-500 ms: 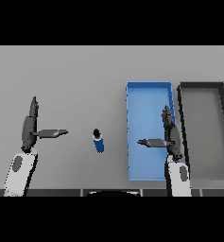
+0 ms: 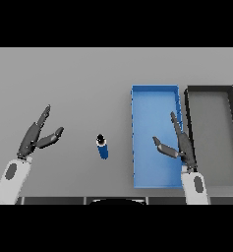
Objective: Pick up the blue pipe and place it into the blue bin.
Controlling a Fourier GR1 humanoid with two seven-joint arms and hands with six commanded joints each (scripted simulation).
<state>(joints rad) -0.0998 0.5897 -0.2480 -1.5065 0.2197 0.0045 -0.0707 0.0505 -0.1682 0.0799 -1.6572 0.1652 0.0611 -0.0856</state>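
Starting at the lower left of the frame, the left hand [image 2: 35,138] hovers above the grey table [image 2: 78,83], fingers straight and thumb spread apart, holding nothing. Just left of centre stands the blue pipe [image 2: 102,146], alone on the table, its dark end pointing up-frame. It looks short, stiff and light, possibly smooth enough to roll, so a pinch across its middle seems safest. Right of it sits the blue bin [image 2: 155,90]; over it hangs the right hand [image 2: 179,145], fingers extended, thumb splayed. Farthest right, a dark bin [image 2: 209,89].
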